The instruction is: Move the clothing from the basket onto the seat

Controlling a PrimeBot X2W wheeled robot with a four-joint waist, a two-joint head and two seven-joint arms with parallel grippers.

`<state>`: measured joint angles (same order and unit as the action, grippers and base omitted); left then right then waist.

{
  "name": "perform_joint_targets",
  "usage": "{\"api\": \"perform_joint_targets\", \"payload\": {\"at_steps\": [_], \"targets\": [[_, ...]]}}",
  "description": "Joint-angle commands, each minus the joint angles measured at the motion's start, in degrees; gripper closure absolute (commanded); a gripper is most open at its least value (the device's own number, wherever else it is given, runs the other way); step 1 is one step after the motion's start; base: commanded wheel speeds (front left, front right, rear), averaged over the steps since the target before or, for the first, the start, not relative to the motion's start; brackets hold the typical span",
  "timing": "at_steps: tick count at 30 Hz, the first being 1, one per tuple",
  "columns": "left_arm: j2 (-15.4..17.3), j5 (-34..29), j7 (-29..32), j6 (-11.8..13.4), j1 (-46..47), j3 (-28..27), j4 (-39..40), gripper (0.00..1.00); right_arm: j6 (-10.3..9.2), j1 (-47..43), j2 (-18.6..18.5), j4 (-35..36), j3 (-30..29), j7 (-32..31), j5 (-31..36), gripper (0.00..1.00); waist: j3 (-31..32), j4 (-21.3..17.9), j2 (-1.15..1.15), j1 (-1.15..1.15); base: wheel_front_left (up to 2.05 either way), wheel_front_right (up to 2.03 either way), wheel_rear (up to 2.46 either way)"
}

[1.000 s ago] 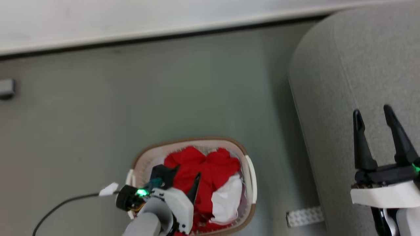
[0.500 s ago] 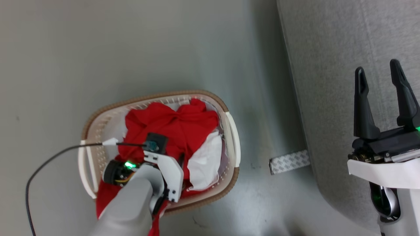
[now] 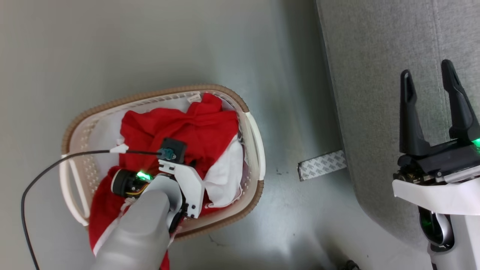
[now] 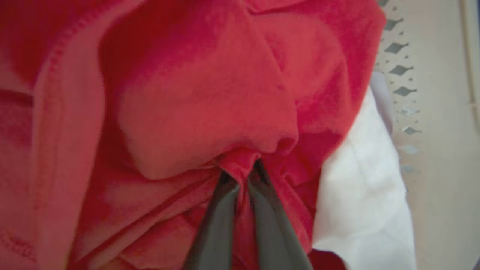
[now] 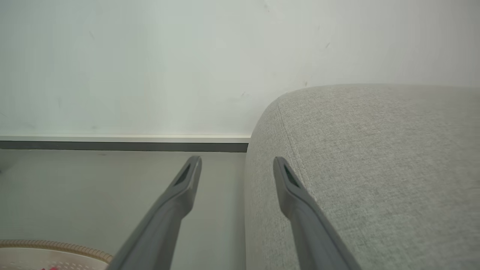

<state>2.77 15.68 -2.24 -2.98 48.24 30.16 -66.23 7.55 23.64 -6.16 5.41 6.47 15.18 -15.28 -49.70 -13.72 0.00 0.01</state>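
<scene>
Though the left pincer [image 4: 240, 168] is clamped on a fold of the soft bright red clothing [image 4: 187, 93], the pile lies in the cream-white holed plastic basket [image 3: 150, 95]. None has reached the large grey woven seat [image 3: 375, 75], over which the right pincer [image 3: 425, 69] gapes empty. A second ago, the left pincer stood spread open.

clothing [image 3: 195, 127]: bright red, white panel | basket [image 3: 150, 96]: cream-white, rows of small holes, brown rim | seat [image 3: 375, 75]: grey woven | floor [image 3: 150, 45]: plain grey-green | tape strip [image 3: 322, 165]: white, grey diamond pattern | right gripper [image 3: 427, 71]: black fingers
</scene>
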Motion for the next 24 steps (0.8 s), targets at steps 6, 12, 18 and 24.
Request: {"api": "perform_joint_targets", "payload": {"at_steps": [6, 12, 18, 24], "targets": [[0.25, 5.93, -4.95, -2.54, -3.05, 0.89, 2.60, 1.00, -0.12, -1.47, -0.23, -1.96, -0.48, -0.03, 0.37, 0.00, 7.15, 2.15, 0.00, -0.01, 0.00, 0.00, 0.00], [0.21, 13.41, -8.83, -3.63, -9.01, 3.86, 8.83, 1.00, -0.12, -5.92, -0.44, -5.30, 0.23, -0.03, 0.98, 0.00, 18.86, 5.33, 0.00, -0.01, 0.00, 0.00, 0.00], [0.19, 18.41, -10.63, -3.04, -14.42, 5.94, 14.68, 1.00, -0.12, -11.84, -0.16, -8.26, 0.60, -0.04, 1.60, 0.00, 30.29, 7.35, 0.00, -0.01, 0.00, 0.00, 0.00], [0.74, 19.99, -10.94, -2.02, -18.44, 5.67, 20.20, 1.00, -0.12, -17.05, 0.18, -10.22, 0.95, -0.04, 2.09, 0.00, 38.50, 8.47, 0.00, -0.01, 0.00, 0.00, 0.00]]}}
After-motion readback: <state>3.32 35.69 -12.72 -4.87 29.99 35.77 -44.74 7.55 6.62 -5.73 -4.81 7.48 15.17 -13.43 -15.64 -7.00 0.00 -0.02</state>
